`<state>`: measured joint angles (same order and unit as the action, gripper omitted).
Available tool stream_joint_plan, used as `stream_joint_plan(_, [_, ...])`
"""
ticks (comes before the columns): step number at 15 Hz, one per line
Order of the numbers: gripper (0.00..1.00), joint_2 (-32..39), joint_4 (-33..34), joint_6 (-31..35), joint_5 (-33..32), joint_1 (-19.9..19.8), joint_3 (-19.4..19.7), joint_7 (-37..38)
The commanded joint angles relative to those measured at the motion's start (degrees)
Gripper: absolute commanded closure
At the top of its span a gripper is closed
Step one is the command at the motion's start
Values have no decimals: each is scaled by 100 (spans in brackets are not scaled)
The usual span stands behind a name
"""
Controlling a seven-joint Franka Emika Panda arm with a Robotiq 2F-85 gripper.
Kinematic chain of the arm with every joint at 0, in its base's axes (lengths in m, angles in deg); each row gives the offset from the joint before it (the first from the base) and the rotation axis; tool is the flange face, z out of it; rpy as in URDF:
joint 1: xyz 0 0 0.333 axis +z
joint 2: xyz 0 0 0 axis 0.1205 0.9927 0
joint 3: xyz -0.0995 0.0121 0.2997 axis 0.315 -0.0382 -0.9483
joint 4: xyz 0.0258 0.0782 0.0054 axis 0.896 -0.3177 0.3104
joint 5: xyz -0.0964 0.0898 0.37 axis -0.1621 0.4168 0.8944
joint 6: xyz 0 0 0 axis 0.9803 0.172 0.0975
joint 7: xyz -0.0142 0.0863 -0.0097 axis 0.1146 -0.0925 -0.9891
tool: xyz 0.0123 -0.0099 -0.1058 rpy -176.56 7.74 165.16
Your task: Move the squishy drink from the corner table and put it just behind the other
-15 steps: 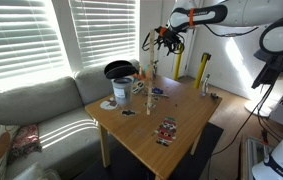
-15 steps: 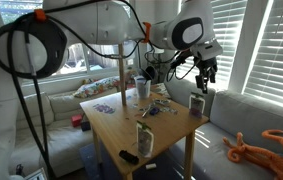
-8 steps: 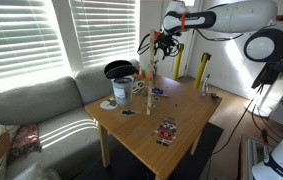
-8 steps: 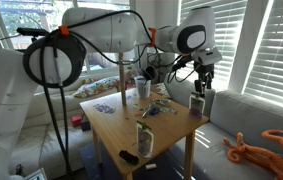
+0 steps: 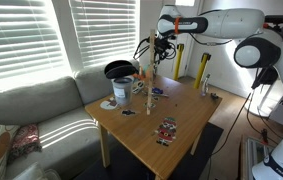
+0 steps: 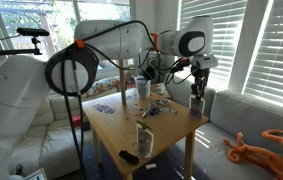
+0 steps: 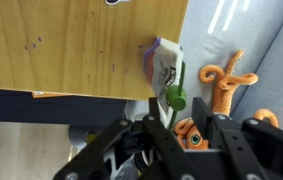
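The squishy drink, a pale pouch with a green cap, stands upright at the edge of the corner table. In the wrist view my gripper is right over it. The cap lies between the two fingers, close to the left one, and a gap still shows on the other side. In both exterior views the gripper hangs just above the pouch at a table corner by the sofa. Another pouch stands at a different corner.
On the table are a black-lidded pot and scattered cards. The grey sofa borders the table. An orange octopus toy lies on it beyond the pouch.
The arm has swung in over the table corner and come down onto the pouch. The jaws have narrowed around its cap.
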<state>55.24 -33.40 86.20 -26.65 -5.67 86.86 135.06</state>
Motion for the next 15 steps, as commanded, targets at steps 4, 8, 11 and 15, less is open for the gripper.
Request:
stream_joint_plan(4, [95,412,646,-522,-40,-22,7,0])
stream_joint_plan(8, [95,249,566,-463,-150,53,72,83])
stream_joint_plan(11, [95,-303,45,-177,-221,116,102,75])
stream_joint_plan(15, [95,-1040,-641,7,-422,193,183,211])
